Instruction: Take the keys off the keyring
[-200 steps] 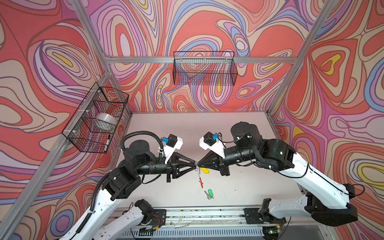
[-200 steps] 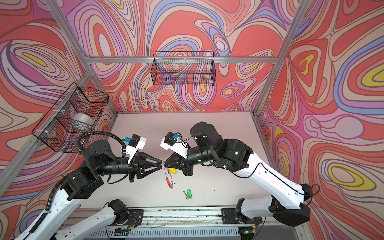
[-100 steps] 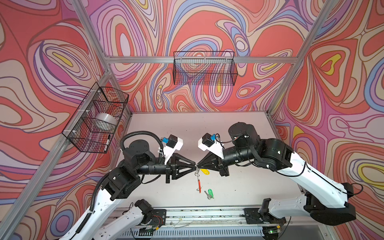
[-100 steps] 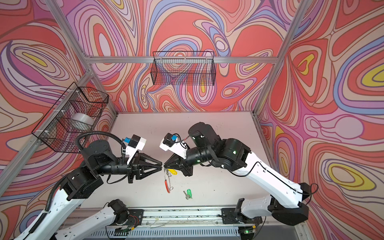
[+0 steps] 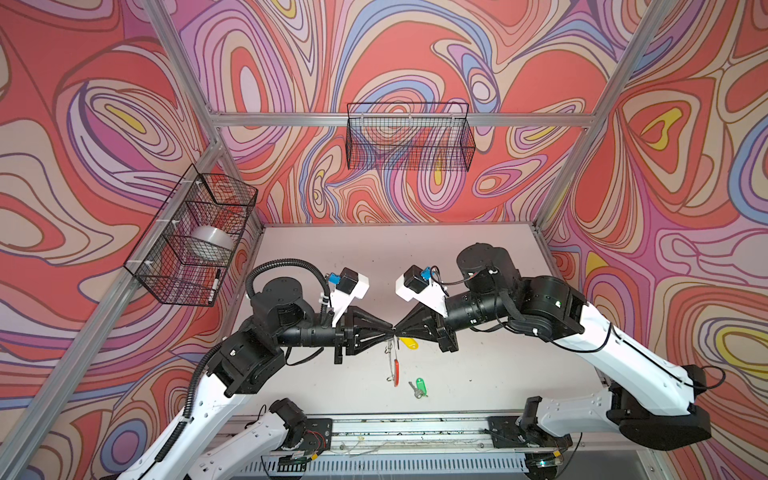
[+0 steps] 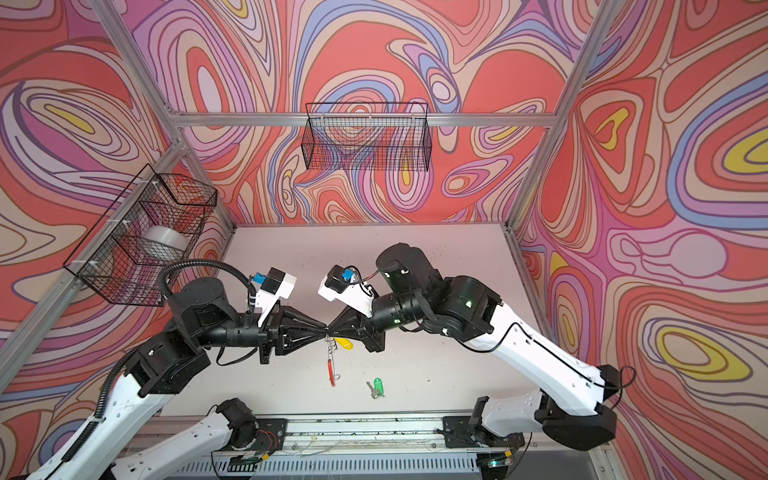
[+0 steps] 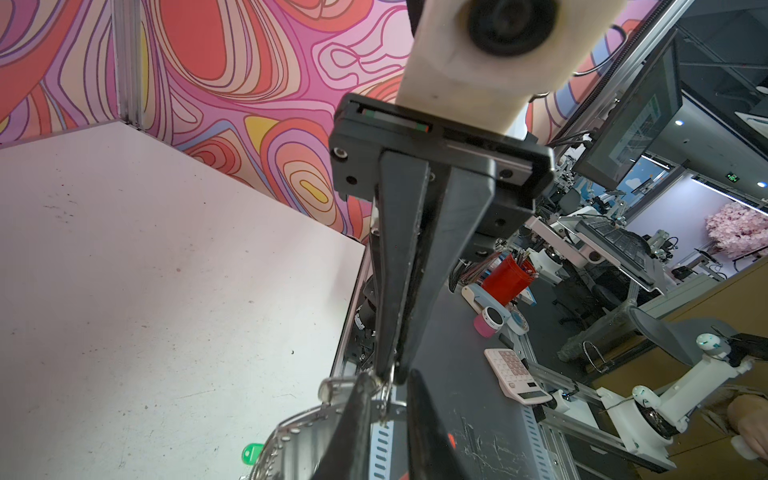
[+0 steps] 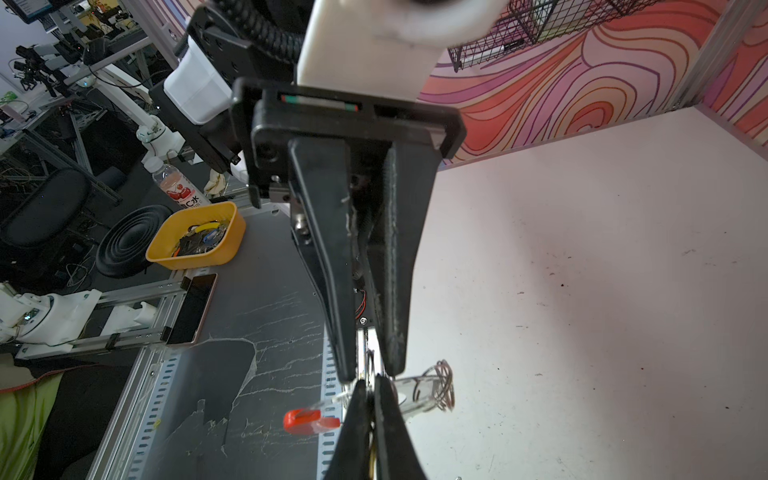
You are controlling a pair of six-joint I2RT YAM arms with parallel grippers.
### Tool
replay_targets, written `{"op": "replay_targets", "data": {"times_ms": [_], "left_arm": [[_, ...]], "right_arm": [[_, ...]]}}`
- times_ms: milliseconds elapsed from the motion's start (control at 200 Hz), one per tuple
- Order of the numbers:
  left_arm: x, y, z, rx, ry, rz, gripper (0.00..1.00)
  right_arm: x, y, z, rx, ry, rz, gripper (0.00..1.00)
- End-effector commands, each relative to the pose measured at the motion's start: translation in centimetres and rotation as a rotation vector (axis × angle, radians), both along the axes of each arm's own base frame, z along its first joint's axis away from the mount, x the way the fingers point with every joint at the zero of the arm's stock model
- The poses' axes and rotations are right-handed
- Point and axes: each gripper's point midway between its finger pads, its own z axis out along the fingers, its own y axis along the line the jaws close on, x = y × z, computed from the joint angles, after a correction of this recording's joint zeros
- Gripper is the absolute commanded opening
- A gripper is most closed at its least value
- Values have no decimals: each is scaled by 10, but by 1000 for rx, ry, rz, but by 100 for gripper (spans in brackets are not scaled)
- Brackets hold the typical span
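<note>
Your right gripper (image 5: 398, 331): fingers pressed together on keyring (image 5: 397, 371) top edge. Your left gripper (image 5: 390, 331): fingers narrowly apart there, grip unclear. Keyring hangs edge-on below both tips, long axis vertical. Nearer right gripper dangles yellow-tagged key (image 5: 409, 343); green-tagged key (image 5: 419, 386) lies off ring on table (image 5: 478, 374).

yellow tag (image 5: 409, 343): partly behind the right gripper (image 5: 397, 331) in both top views; its key blade hidden.
keyring (image 5: 393, 368): edge-on from above, split rings (image 5: 389, 349) too small to count; blurred and cut by the frame edge in the left wrist view (image 7: 299, 436).
green tag (image 7: 252, 451): seemingly part-covered by the keyring there.
</note>
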Motion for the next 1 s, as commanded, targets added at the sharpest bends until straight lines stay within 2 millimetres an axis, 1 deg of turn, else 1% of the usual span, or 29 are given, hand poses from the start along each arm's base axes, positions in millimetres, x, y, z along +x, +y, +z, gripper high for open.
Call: {"op": "replay_targets", "data": {"times_ms": [0, 85, 215, 245, 426, 466, 546, 591, 621, 631, 701, 766, 836, 941, 991], "left_arm": [[-3, 2, 5, -2, -18, -1, 9], [-3, 2, 6, -6, -23, -1, 5], [-3, 3, 9, -14, -35, 7, 3], [-2, 2, 9, -15, -37, 6, 0], [1, 7, 13, -44, -95, 56, 0], [2, 9, 16, -57, -112, 75, 0], [3, 13, 20, -83, -138, 104, 0], [5, 14, 22, -103, -153, 123, 0], [6, 15, 20, -104, -149, 133, 0], [6, 16, 25, -120, -168, 137, 0], [8, 18, 31, -149, -190, 162, 0], [9, 21, 35, -175, -209, 188, 0], [8, 24, 42, -214, -233, 199, 0], [7, 24, 47, -246, -238, 190, 0], [6, 23, 48, -254, -239, 184, 0]], "right_arm": [[2, 4, 14, 42, -23, 6, 0], [2, 4, 15, 48, -20, 12, 0], [1, 7, 15, 52, -8, 21, 0], [1, 8, 15, 52, -6, 22, 0], [3, 9, 17, 69, -8, 14, 0], [3, 9, 19, 81, -14, 9, 9], [5, 8, 25, 118, -28, -11, 31], [6, 8, 30, 144, -35, -24, 39], [7, 7, 32, 160, -39, -34, 43], [7, 7, 33, 167, -42, -36, 44], [10, 6, 40, 213, -54, -62, 48], [11, 5, 42, 247, -58, -76, 51], [12, 5, 43, 280, -62, -85, 51], [13, 5, 45, 334, -73, -97, 52], [12, 5, 46, 358, -77, -89, 51]]}}
